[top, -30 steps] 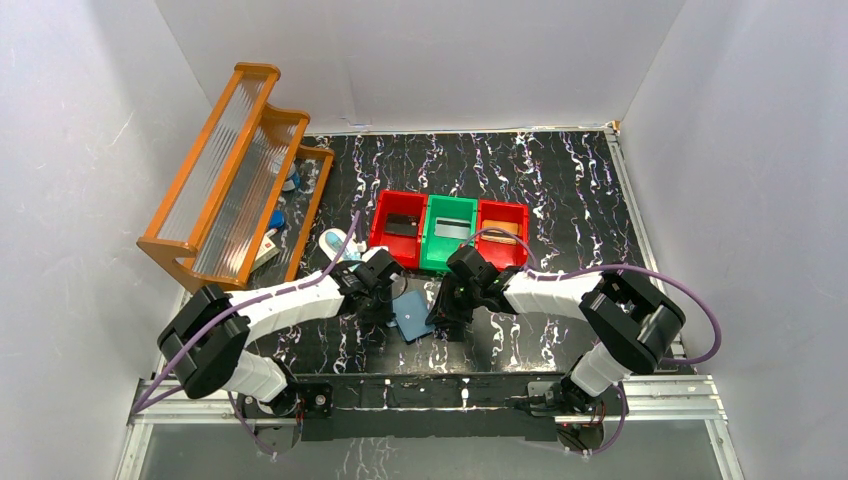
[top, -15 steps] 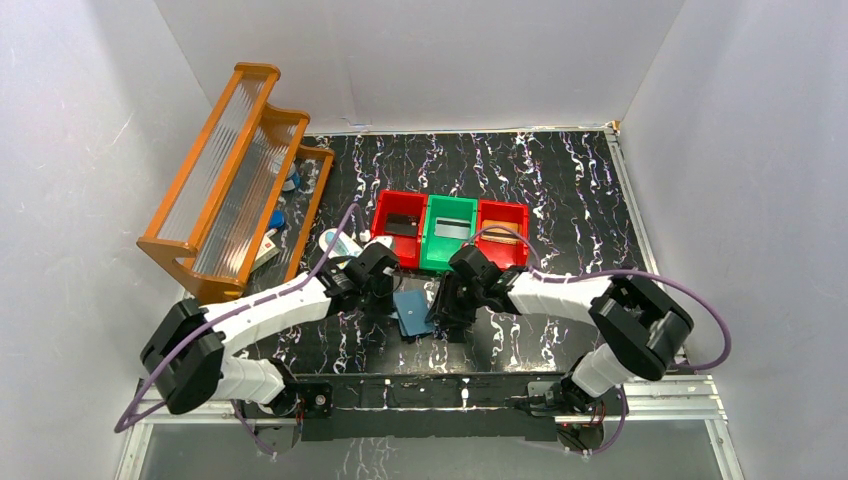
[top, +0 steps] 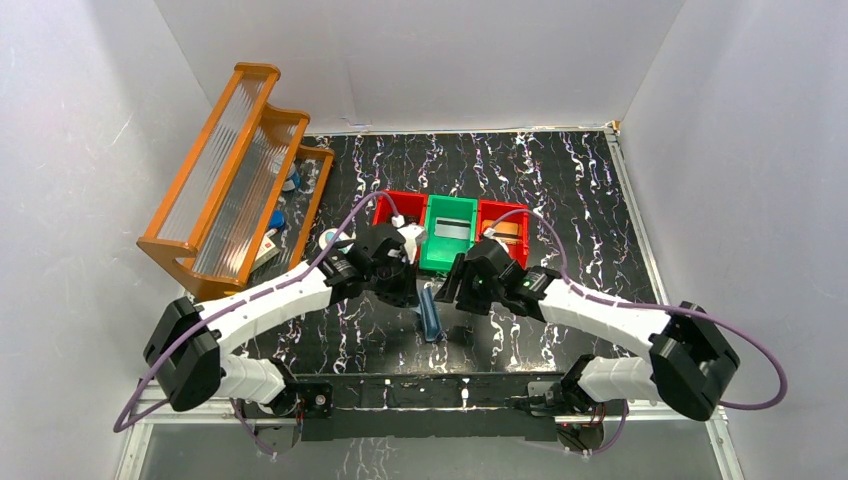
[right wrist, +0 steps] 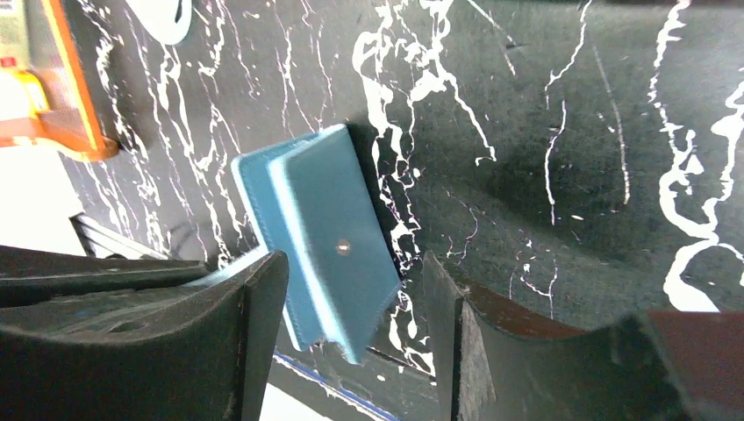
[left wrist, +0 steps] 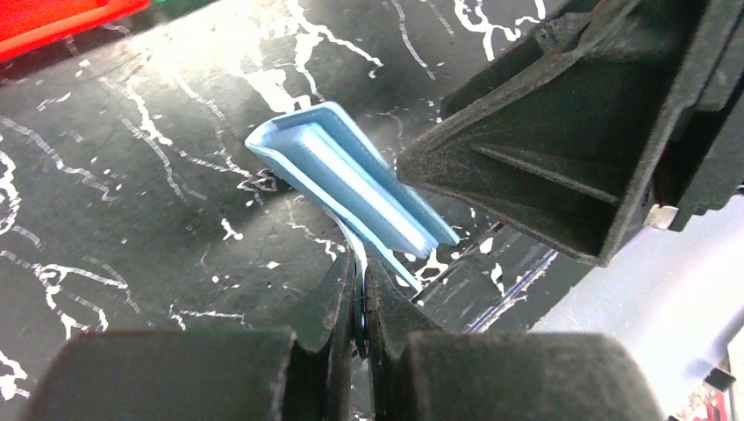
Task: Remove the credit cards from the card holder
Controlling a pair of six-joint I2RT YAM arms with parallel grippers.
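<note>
**Holder up on edge, pinched on my left side**

Half a second ago the flat blue squarish card holder (top: 430, 315) lay flat on the black marbled table (top: 560, 180), lower centre of the top view. Now it shows edge-on there, tipped up (I can't tell if its lower edge touches the table). Both my arms have shifted up-frame.

- My left gripper (left wrist: 361, 285) is clamped tight on a thin blue flap of the holder, bottom centre of the left wrist view. The lighter blue pockets fan away toward the upper left.
- My right gripper (right wrist: 351, 289) is spread wide, one finger on either side of the holder, apparently not touching it.

I see no card edge in the pockets. A pale grey-white card (top: 452, 229) sits in the green plastic bin (top: 450, 264). A tan-orange card (top: 508, 228) is in the red plastic bin (top: 503, 205) to its right. The black one is mostly hidden (my left arm blocks that stretch of the frame). My read is that extraction is largely done, and this lift looks like a check of the pockets.
</note>
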